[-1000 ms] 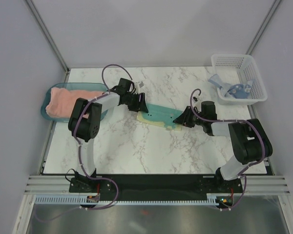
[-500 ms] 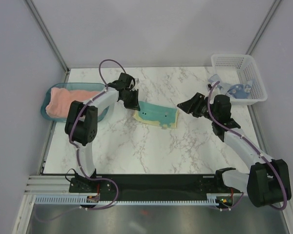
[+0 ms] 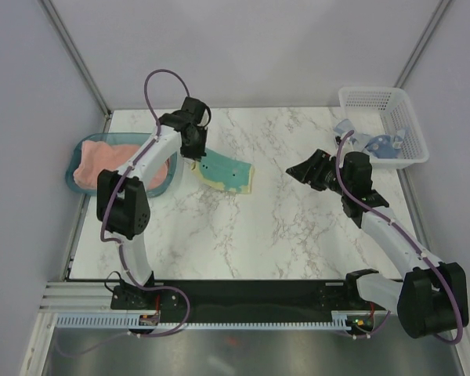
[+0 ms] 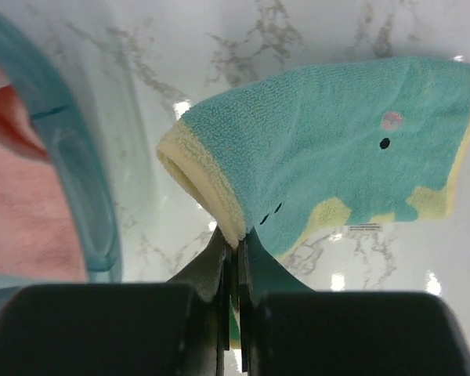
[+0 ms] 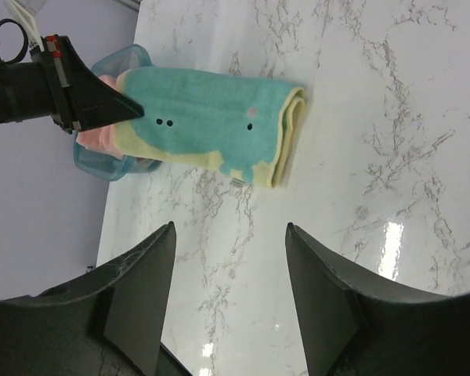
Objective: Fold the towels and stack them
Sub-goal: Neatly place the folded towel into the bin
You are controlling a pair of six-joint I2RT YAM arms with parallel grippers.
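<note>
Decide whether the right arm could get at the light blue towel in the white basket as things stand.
Probably yes. The right fingers are open and empty, the light blue towel lies in the open-topped white basket beside that arm, and nothing sits between. It points away, so must turn.

Teal towel [image 3: 225, 172] at centre left showing pale yellow edging, black dots and a pink spot, salmon-pink towel [image 3: 110, 160] sitting in translucent teal tray [image 3: 70, 182] at left, light blue towel [image 3: 372, 145] in white mesh basket [image 3: 376, 97] upper right, grey-veined white marble table [image 3: 282, 227]
</note>
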